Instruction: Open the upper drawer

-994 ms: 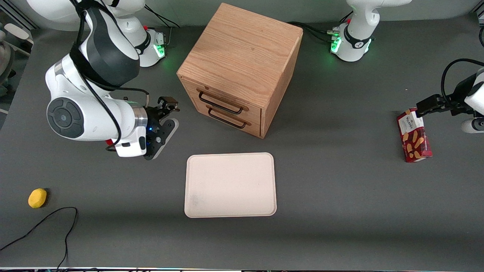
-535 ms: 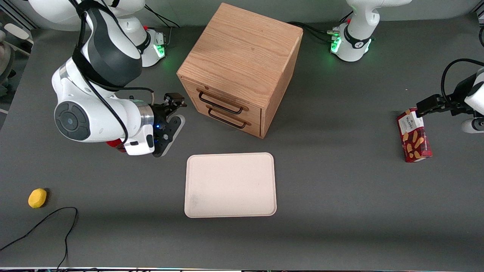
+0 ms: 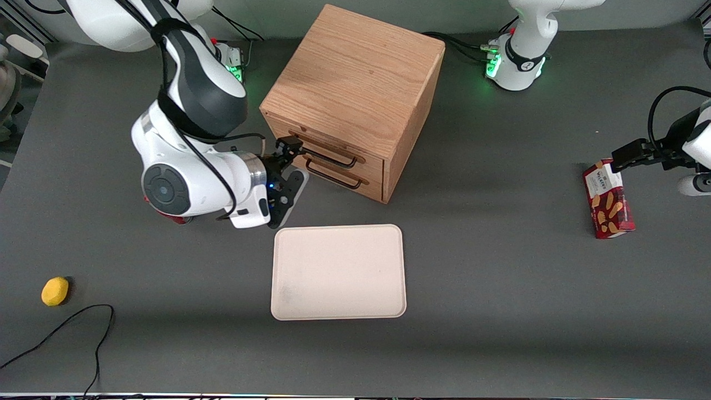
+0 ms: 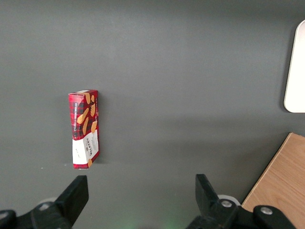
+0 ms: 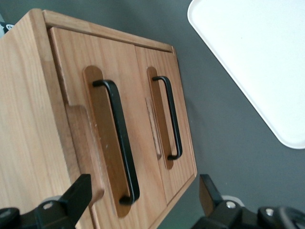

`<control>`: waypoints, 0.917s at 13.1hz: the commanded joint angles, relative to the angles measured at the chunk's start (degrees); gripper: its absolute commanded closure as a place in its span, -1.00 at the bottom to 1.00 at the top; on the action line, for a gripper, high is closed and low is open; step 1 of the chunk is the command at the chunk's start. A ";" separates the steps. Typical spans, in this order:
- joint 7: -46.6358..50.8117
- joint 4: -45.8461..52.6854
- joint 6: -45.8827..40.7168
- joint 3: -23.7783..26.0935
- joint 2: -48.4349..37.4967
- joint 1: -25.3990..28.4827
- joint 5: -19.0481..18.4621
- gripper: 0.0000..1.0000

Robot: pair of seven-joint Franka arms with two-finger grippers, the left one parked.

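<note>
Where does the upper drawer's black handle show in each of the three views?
Front view: the upper drawer's handle runs across the cabinet front, above the lower drawer's handle; the gripper, fingers open, is at its working-arm end.
Right wrist view: the upper drawer's handle is the bar nearer the cabinet's top edge.
Left wrist view: not in it; only a cabinet corner shows.
Shared landmark: the white tray.

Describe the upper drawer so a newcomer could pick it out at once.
Find the oak cube cabinet standing farther from the front camera than the white tray. Its front holds two closed drawers with black bar handles; the upper drawer sits just under the top, and the open gripper hovers at its handle.
</note>
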 commanded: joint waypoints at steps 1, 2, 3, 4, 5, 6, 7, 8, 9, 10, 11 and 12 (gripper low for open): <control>-1.84 -2.42 2.86 -0.36 -0.37 1.39 1.93 -1.00; -1.92 -2.60 3.04 -0.36 -0.20 1.58 1.85 -1.00; -2.01 -3.47 3.65 -0.36 -0.11 2.10 1.50 -1.00; -2.88 -5.04 4.18 -0.36 -0.80 2.19 1.23 -1.00; -4.63 -6.80 4.62 -0.36 -1.68 2.37 1.23 -1.00; -5.87 -7.95 5.84 -0.36 -2.30 2.54 1.23 -1.00; -6.49 -9.18 6.37 -0.36 -2.83 2.54 1.23 -1.00; -6.49 -9.54 6.73 -0.36 -3.01 2.54 1.23 -1.00; -6.49 -10.58 7.17 -0.36 -3.18 2.98 1.14 -1.00; -6.58 -11.90 8.47 -0.45 -3.97 3.33 1.05 -1.00; -7.02 -13.48 9.62 -0.45 -4.76 3.34 0.97 -1.00; -7.54 -14.45 10.59 -0.36 -5.29 3.42 0.97 -1.00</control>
